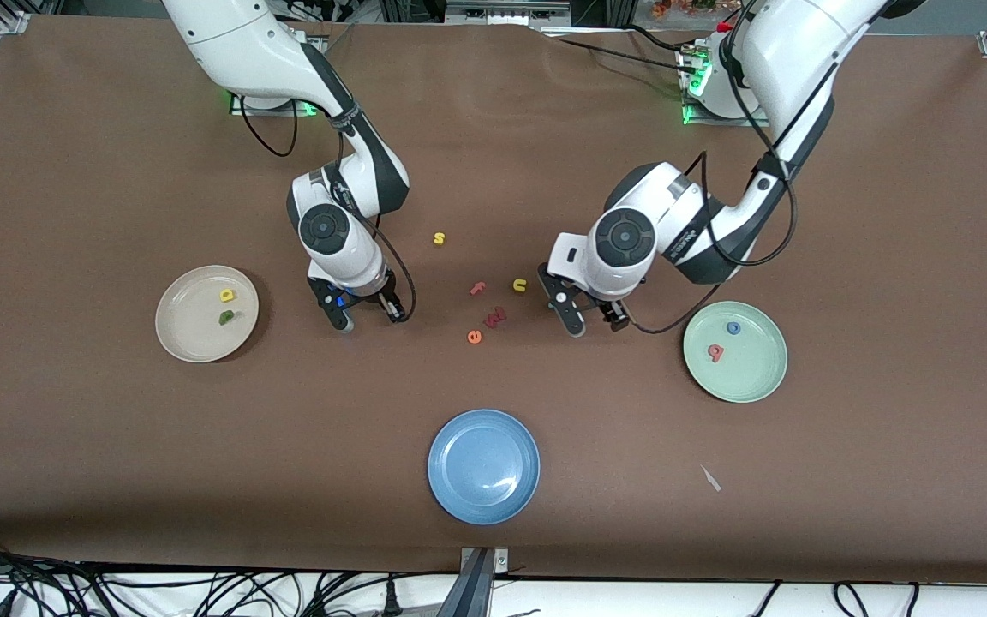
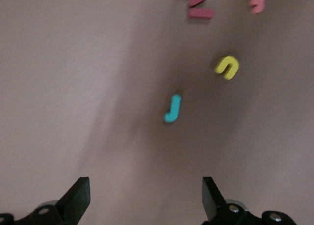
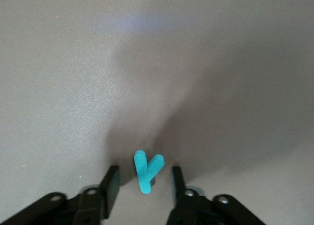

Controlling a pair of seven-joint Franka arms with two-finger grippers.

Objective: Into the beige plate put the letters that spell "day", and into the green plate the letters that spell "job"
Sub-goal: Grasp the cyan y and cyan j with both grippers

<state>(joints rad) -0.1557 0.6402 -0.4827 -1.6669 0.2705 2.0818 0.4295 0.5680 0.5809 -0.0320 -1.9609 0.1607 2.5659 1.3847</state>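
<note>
Teal y (image 3: 147, 171) lies on the bench between the right gripper (image 3: 143, 186) jaws, partly narrowed, not pinching. Left gripper (image 2: 146, 198), jaws spread, hovers near the teal j (image 2: 172, 108).

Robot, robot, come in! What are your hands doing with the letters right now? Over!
Right gripper down on the table, fingers around teal y, not yet touching. Left gripper open over teal j. Nothing in the way.
</note>
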